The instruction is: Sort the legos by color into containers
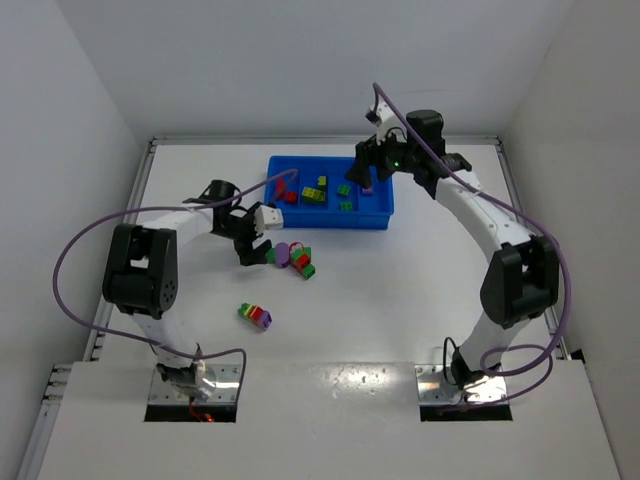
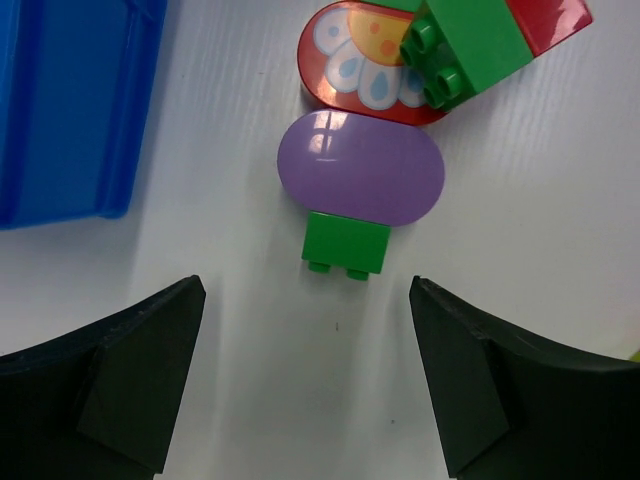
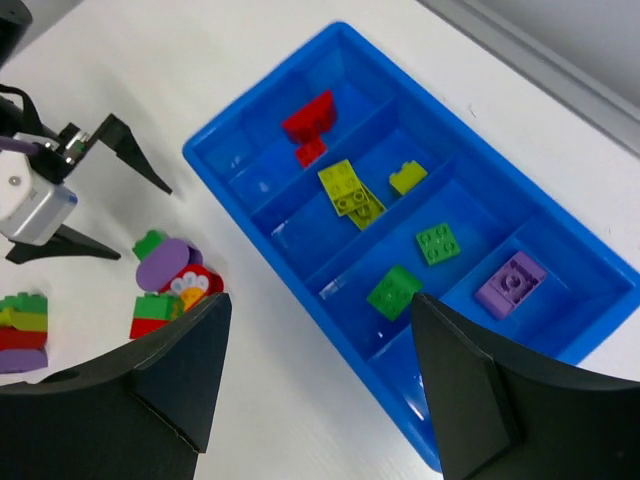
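The blue tray (image 1: 330,225) has four compartments and also shows in the right wrist view (image 3: 300,285). They hold red bricks (image 3: 310,118), yellow bricks (image 3: 350,188), green bricks (image 3: 394,292) and one purple brick (image 3: 511,284), one colour each. On the table a purple oval brick (image 2: 360,170) sits on a green brick (image 2: 346,243), next to a red flower brick (image 2: 365,65) and another green brick (image 2: 465,45). My left gripper (image 2: 308,300) is open and empty just short of this cluster (image 1: 293,257). My right gripper (image 3: 320,310) is open and empty above the tray's near rim.
A multicolour stack (image 1: 254,316) lies alone nearer the arm bases; it also shows at the left edge of the right wrist view (image 3: 22,330). White walls enclose the table on three sides. The tray's corner (image 2: 70,110) lies just beyond my left gripper.
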Tool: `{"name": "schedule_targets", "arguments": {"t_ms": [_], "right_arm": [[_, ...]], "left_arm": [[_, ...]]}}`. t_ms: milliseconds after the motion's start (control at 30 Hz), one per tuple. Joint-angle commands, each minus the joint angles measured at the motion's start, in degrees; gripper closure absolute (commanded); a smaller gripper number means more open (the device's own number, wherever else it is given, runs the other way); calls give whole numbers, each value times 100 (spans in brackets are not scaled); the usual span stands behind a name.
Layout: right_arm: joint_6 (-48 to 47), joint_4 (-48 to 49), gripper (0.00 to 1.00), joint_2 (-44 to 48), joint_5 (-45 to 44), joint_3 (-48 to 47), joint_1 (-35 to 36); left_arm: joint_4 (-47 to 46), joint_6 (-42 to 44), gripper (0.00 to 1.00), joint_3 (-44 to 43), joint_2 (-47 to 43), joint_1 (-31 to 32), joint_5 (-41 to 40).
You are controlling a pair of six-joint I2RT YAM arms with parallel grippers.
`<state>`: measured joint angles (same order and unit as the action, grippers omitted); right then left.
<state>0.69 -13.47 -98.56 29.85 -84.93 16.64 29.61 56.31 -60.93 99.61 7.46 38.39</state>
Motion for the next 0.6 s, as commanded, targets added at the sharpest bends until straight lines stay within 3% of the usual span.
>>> {"name": "schedule_targets", "arguments": {"t_ms": [0,333,567], "right_arm": [[-86,-6,27,303,-119,107,-100],[-86,-6,27,355,-119,160,-276],[-86,-6,27,408,-67,213,-328]], "left_arm": [[-403,310,10,-174,172,132,160],[-333,626,15,-227,339,449,160],[-35,837,35,-359,515,616,2]]}}
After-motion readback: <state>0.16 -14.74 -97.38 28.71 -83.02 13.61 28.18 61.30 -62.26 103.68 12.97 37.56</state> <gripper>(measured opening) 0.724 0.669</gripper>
